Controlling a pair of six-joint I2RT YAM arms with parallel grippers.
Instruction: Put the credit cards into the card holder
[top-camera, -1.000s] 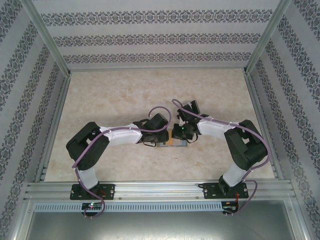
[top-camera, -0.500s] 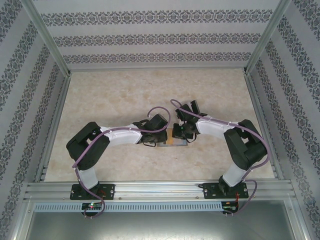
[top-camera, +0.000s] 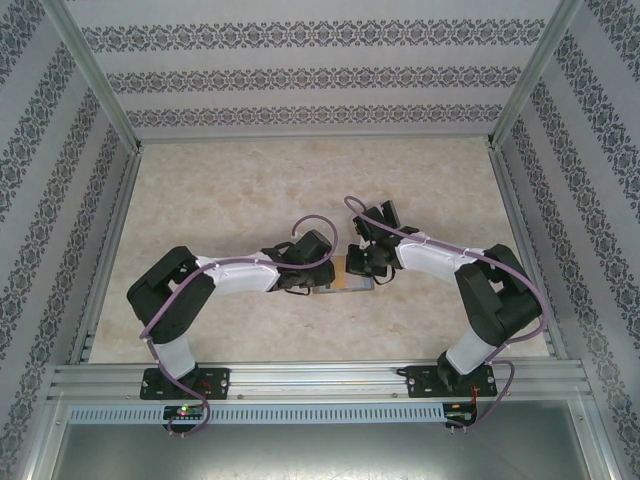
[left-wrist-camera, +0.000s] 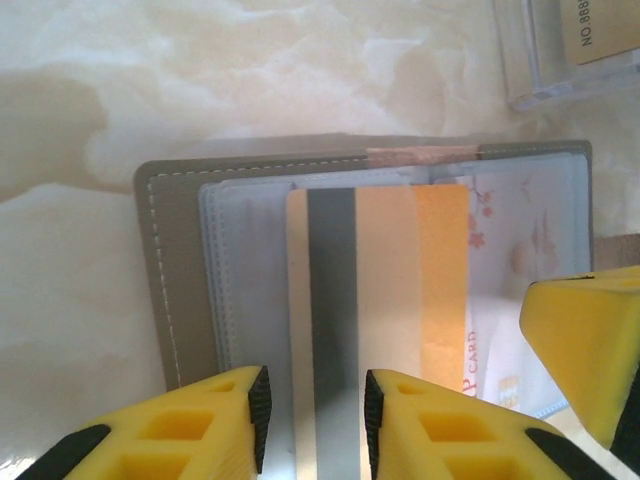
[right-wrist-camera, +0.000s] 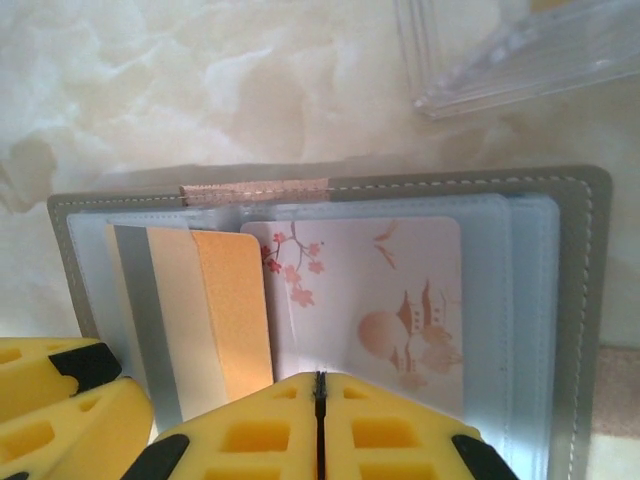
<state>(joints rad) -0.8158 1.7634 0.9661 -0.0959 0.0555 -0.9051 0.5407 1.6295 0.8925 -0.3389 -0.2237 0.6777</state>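
The grey card holder (left-wrist-camera: 175, 270) lies open on the table, its clear sleeves facing up. A tan, grey and orange credit card (left-wrist-camera: 390, 270) rests lengthwise on its left panel; I cannot tell if it is inside a sleeve. My left gripper (left-wrist-camera: 317, 395) is open, its fingers straddling the card's grey stripe from above. A white credit card with pink blossoms and a pagoda (right-wrist-camera: 390, 300) sits in the right panel of the holder (right-wrist-camera: 575, 300). My right gripper (right-wrist-camera: 318, 385) is shut, tips pressed together over that card's near edge. From above, both grippers meet over the holder (top-camera: 350, 285).
A small clear plastic box (right-wrist-camera: 520, 50) lies just beyond the holder's far right corner; the same plastic box (left-wrist-camera: 560, 50) has a tan label. Marble-patterned tabletop (top-camera: 250, 190) spreads around, fenced by aluminium rails (top-camera: 310, 375) and patterned walls.
The left wrist has stayed over the holder. The right gripper has stayed over the right panel and kept its fingers shut.
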